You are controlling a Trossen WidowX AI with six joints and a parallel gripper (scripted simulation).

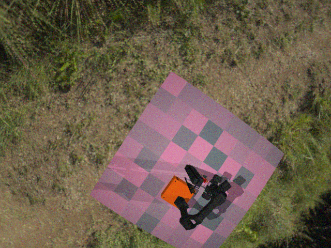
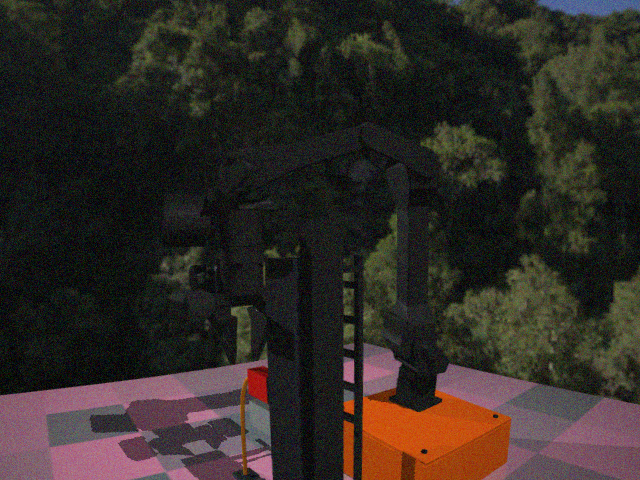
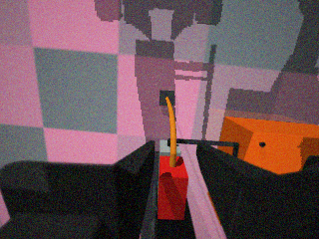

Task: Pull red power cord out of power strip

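I see my claw (image 3: 171, 164) pointing down over the pink and grey checkered counter (image 3: 75, 75). Its two dark fingers stand partly apart, holding nothing. Seen from the wrist, a red block (image 3: 172, 191), the plug or the strip, I cannot tell which, lies between and below them. Whether they touch it I cannot tell. An orange-yellow cord (image 3: 171, 131) rises from its top. From outside, the block (image 2: 257, 383) sits on a pale grey block, raised off the counter, beside the arm's orange base (image 2: 439, 428), with the cord (image 2: 242, 423) curving down to a small dark end on the counter.
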